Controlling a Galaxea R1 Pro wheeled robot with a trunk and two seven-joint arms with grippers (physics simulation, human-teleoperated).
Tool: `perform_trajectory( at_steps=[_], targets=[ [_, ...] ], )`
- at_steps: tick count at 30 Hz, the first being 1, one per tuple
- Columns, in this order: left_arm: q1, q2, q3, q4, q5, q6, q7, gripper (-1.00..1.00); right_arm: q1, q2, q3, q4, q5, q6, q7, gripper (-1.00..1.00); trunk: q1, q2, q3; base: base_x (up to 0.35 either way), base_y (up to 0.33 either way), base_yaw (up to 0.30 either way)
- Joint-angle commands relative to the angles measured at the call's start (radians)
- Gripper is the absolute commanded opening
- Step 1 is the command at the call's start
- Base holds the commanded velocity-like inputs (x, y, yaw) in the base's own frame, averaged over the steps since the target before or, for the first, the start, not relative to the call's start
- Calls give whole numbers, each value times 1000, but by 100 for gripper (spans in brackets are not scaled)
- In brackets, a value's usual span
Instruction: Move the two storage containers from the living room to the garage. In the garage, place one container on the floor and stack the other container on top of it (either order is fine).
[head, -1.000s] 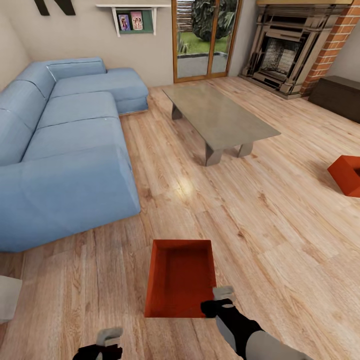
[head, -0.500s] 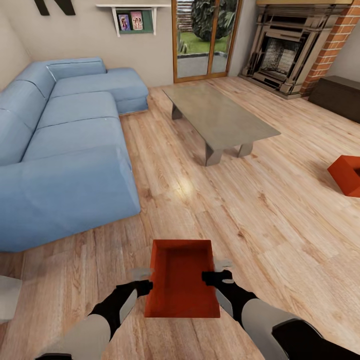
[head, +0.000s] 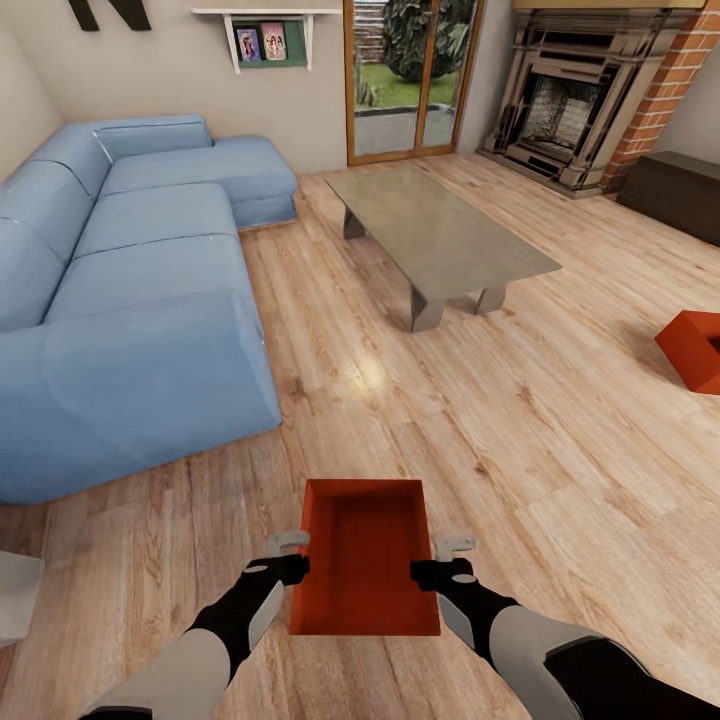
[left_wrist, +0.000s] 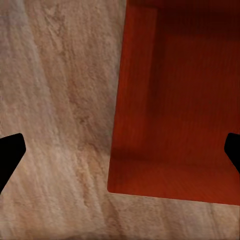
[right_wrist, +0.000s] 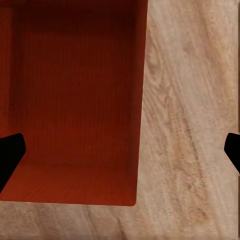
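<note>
Both arms reach forward and low, the left gripper (head: 291, 553) and the right gripper (head: 449, 556) with jaws spread wide.

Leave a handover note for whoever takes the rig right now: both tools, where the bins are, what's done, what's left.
Left tool: open, straddling the near bin's left wall, not closed on it.
Right tool: open, straddling its right wall, likewise not gripping.
Near bin: empty, upright on the living-room wood floor, right in front of the robot.
Second bin: on the same floor, far right, partly cut off by the head view's edge.
Done: tools placed on the first bin.
Left: grip it, take both bins to the garage, set one down, stack the other on top.
</note>
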Motion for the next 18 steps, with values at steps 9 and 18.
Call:
perform_trajectory(
  at_steps=[9,18],
  targets=[
    [0,5,0,-12,8,-1,3,100,-1,-5,7,-9,-9,-8,-6,100,0,0,-1,0,0,0],
    [0,-1,2,-15,9,7,9,100,-1,-4,3,-13,-11,-7,-6,100,0,0,-1,0,0,0]
  ],
)
